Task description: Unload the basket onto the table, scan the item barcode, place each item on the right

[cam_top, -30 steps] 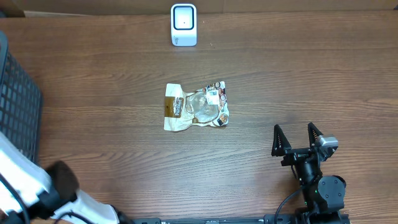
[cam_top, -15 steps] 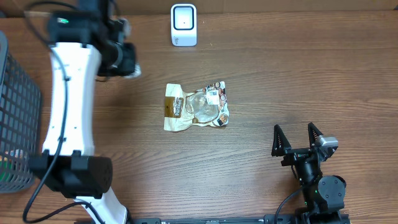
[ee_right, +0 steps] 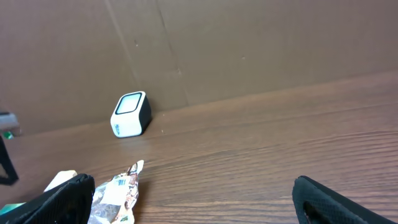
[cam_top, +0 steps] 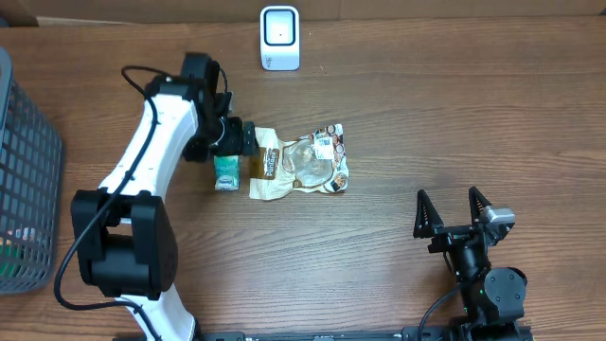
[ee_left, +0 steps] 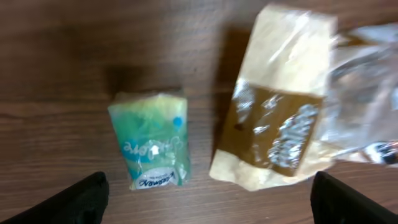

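Observation:
A small green packet [cam_top: 225,171] lies flat on the table just left of a crinkled clear-and-tan snack bag [cam_top: 301,163]. My left gripper [cam_top: 230,150] hovers over the packet, open. In the left wrist view the green packet [ee_left: 152,148] rests free on the wood between the spread fingertips [ee_left: 84,198], with the snack bag [ee_left: 292,112] to its right. The white barcode scanner [cam_top: 279,38] stands at the far edge of the table. My right gripper [cam_top: 450,210] stays open at the near right, empty, facing the scanner [ee_right: 130,114] and the snack bag [ee_right: 115,193].
A dark mesh basket [cam_top: 24,170] stands at the table's left edge with items inside. A cardboard wall [ee_right: 249,43] rises behind the scanner. My left arm [cam_top: 151,161] stretches from the near left across to the packet.
My left arm has swung from the far left down to beside the snack bag. Its gripper has opened and the green packet now lies on the table. The right arm has not moved.

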Robot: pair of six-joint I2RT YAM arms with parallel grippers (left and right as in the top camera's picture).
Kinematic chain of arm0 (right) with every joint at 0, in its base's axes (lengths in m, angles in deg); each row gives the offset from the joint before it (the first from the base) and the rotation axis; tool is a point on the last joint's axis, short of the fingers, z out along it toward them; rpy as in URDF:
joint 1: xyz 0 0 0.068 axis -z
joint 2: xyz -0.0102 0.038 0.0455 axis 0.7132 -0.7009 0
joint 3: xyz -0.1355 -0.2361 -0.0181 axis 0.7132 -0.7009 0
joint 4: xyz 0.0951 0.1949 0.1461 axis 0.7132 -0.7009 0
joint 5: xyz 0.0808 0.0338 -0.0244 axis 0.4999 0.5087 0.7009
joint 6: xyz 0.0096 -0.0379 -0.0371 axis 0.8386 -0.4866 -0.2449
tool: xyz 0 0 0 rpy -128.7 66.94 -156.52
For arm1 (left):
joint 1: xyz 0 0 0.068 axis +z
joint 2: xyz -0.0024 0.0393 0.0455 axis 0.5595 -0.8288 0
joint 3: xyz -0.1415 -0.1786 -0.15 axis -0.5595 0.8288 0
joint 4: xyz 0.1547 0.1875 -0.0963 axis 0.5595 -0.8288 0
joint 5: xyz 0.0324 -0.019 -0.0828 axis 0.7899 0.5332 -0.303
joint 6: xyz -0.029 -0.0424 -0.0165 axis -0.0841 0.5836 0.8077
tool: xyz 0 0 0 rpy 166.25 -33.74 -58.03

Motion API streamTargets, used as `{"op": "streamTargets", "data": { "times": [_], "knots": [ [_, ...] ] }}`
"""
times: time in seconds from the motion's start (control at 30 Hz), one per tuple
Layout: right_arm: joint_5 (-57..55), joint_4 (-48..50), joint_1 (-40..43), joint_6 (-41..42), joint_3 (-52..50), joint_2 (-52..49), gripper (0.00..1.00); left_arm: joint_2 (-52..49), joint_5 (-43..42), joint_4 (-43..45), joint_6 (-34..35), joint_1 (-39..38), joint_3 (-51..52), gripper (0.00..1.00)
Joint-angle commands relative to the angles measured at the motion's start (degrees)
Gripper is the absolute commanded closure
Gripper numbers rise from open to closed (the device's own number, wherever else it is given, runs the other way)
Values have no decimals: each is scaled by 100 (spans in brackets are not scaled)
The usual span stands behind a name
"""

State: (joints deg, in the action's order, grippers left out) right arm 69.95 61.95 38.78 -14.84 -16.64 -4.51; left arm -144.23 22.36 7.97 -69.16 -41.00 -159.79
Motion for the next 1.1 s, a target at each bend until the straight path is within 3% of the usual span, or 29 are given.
{"op": "streamTargets", "data": {
  "times": [0.0,0.07,0.17,0.37,0.5,0.83,1.07],
  "knots": [
    [9,37,33,-4,-59,42,0,492,157,-713,297,201,-1683,5],
    [7,37,33,-4,-59,42,0,789,361,-1121,345,446,-2400,0],
    [9,37,33,-4,-59,42,0,1574,442,-1821,361,1679,-3442,0],
    [9,37,33,-4,-59,42,0,2044,612,-2186,417,4352,-3447,0],
    [9,37,33,-4,-59,42,0,1869,553,-1792,492,5735,-3294,0],
    [9,37,33,-7,-59,42,0,446,581,-1661,1132,6516,-3233,0],
    [9,37,33,-7,-59,42,0,-605,1602,-1875,1161,6581,-3228,3]
  ]
}}
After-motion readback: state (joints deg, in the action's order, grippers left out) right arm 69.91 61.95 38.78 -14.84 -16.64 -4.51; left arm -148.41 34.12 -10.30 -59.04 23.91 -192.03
